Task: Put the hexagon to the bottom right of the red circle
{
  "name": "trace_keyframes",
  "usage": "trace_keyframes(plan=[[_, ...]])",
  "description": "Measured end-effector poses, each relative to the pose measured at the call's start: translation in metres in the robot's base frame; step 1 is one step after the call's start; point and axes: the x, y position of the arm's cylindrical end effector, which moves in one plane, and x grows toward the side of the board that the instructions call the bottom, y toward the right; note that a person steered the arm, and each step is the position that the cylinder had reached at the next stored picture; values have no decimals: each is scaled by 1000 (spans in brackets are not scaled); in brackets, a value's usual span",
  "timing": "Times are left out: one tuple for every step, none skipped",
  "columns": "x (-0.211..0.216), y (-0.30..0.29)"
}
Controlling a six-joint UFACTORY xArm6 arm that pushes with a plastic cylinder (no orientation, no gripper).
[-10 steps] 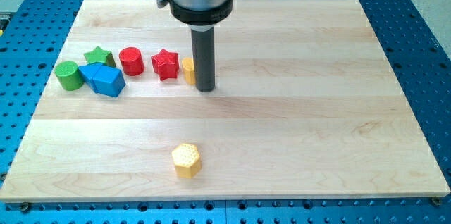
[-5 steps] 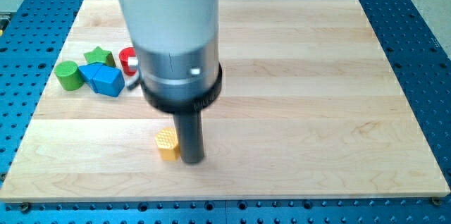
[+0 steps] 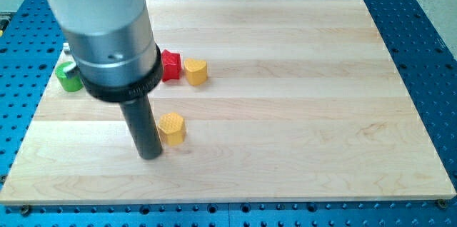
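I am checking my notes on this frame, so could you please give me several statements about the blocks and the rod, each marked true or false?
1. My tip is at the view's left of the yellow hexagon. True.
2. The hexagon lies at the board's right edge. False: it is left of centre.
3. The yellow heart sits right of the red star. True.
4. The green block is fully visible. False: the arm hides most of it.

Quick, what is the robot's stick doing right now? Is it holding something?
My tip: no gripper, so it holds nothing; it sits on the wooden board, right beside the yellow hexagon block, at that block's lower left.
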Motion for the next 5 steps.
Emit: trace_keyframes(plan=[[-13, 35], [-44, 59], [-80, 8], [-72, -5], [-82, -1]])
